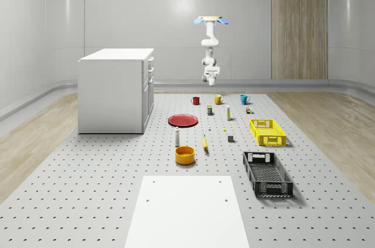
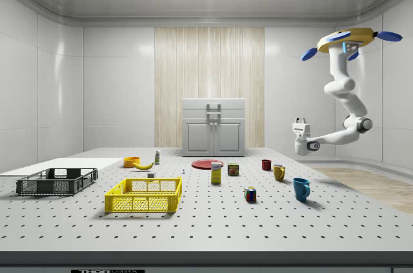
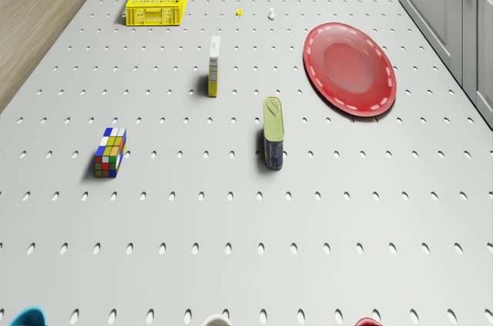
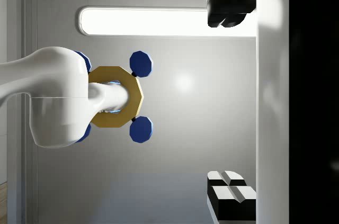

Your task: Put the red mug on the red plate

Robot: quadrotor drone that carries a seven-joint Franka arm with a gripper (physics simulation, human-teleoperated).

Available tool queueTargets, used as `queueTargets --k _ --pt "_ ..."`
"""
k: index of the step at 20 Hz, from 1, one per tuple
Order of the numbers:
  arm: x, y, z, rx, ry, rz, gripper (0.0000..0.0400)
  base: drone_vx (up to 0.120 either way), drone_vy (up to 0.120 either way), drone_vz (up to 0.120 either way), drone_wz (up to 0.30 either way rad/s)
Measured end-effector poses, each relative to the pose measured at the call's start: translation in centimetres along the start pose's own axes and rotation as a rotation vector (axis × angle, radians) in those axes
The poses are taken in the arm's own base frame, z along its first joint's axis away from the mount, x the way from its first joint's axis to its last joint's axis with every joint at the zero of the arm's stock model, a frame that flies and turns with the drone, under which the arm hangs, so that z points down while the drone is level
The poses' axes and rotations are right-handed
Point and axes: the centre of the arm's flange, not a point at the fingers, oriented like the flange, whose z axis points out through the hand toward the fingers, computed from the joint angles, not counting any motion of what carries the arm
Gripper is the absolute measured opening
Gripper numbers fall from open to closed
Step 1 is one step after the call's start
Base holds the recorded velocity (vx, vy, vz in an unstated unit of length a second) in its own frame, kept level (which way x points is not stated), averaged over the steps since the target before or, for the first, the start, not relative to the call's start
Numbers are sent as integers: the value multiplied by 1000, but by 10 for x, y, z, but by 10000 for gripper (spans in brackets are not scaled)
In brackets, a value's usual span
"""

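Red mug (image 1: 195, 100) apparently below raised end effector (image 1: 210, 80).

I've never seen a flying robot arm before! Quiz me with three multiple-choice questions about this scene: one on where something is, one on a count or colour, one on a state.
1. Where is the drone?
A. Resting on the cabinet
B. Hovering high in the air near the mugs' end of the table
C. Landed in the yellow crate

2. How many mugs stand on the table?
A. One
B. Three
C. Five

3. What lies on the red plate?
A. Nothing
B. The red mug
C. The banana

Answers: 1 B, the side view shows it in the air with the arm hanging below it. 2 B, the red mug, yellow mug and blue mug stand in a row. 3 A, the plate is bare in the drone view and the red mug stands apart from it.
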Motion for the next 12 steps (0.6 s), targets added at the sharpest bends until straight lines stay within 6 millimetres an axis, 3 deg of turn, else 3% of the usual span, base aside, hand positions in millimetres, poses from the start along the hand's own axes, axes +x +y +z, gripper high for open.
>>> queueTargets --k 12 --pt "-1 0 0 5 8 0 400 120 -120 0 0"
